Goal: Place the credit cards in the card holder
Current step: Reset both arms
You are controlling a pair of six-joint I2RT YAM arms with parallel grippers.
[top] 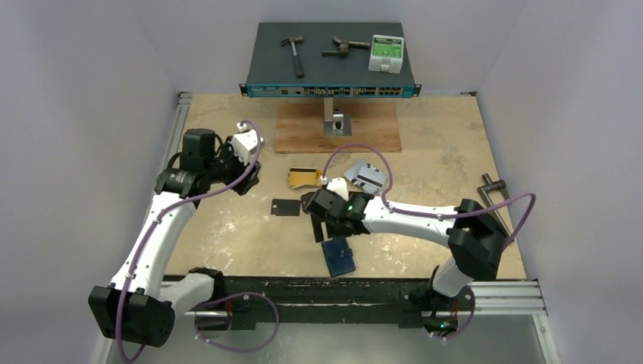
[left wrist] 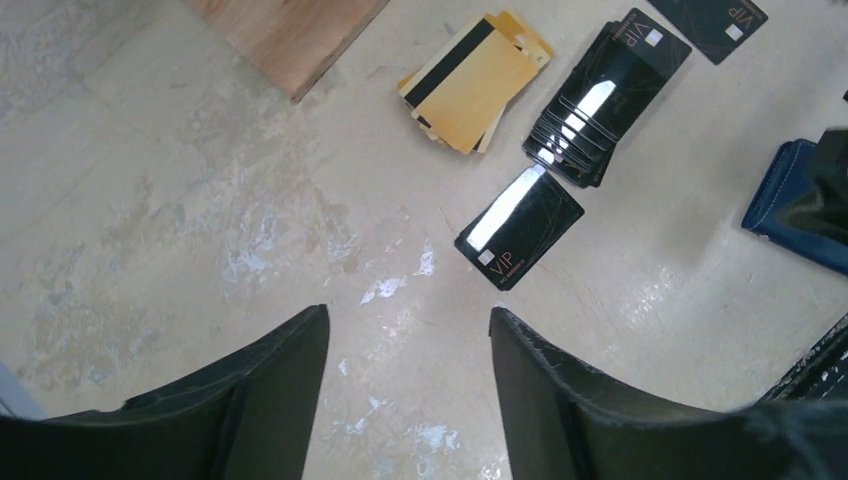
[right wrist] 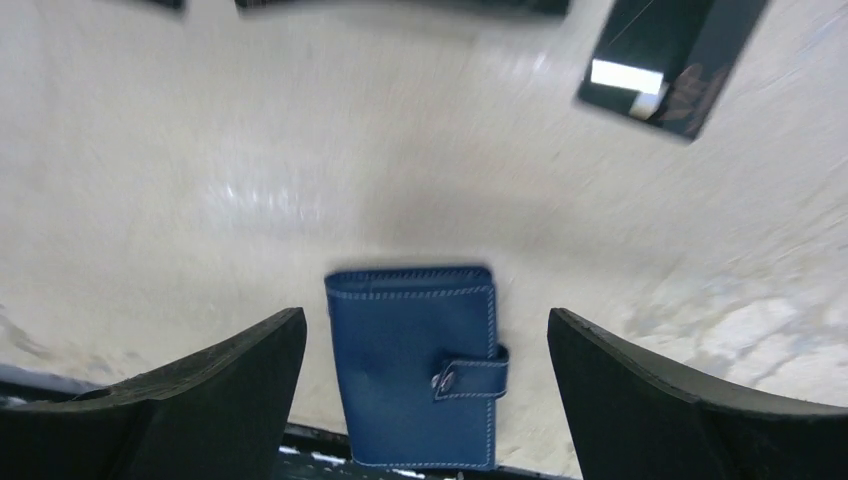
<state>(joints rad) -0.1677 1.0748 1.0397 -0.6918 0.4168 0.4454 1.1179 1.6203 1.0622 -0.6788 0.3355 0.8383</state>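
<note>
The credit cards lie mid-table: a gold stack, a fanned black stack, two single black cards and silver-grey ones. The card holder, navy blue with its snap tab fastened, lies flat at the table's front edge. My right gripper hovers over it, open, with its fingers wide of both sides of the holder and not touching it. Left of the cards, my left gripper is open over bare table with nothing between its fingers.
A network switch at the back carries a hammer, a tool and a white box. A wooden board with a metal bracket lies in front of it. A metal tool sits at the right edge. A black rail runs along the front.
</note>
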